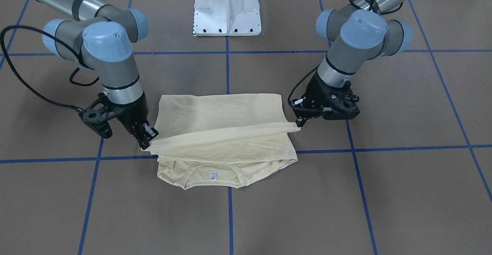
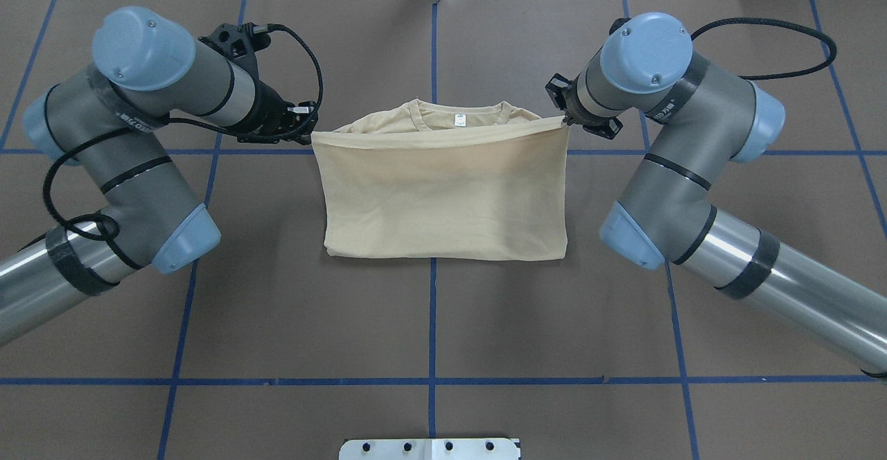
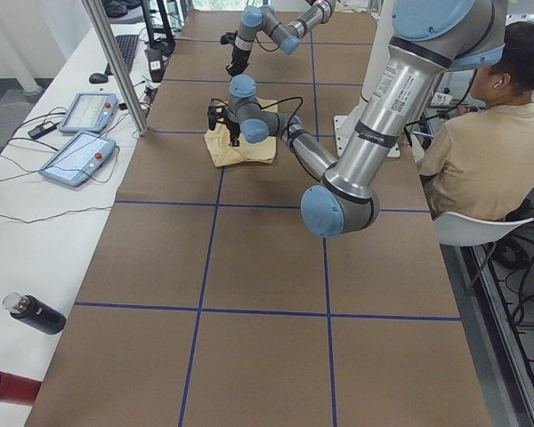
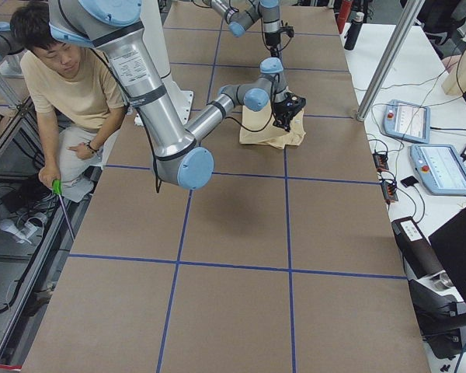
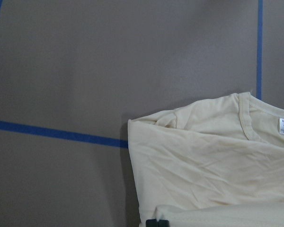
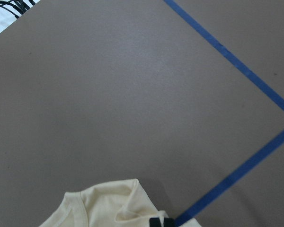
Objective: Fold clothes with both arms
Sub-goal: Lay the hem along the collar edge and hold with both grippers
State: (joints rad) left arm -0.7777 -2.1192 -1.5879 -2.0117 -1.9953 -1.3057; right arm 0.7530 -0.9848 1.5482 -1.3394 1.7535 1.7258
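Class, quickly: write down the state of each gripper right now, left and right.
Left gripper: closed, holding one corner of the shirt at its raised folded edge.
Right gripper: closed, holding the opposite corner of the same edge.

The shirt [image 2: 443, 197] lies on the bench [image 2: 443, 321] between the left arm [image 2: 138, 169] and the right arm [image 2: 693, 169], each arm's jaws at a far corner of the upper layer. The neck label [image 2: 458, 120] lies beyond that layer, away from the pedestal base [image 1: 227, 9].

A robotics lab: tape-gridded table [image 2: 312, 321], teach pendants [image 4: 438, 168].
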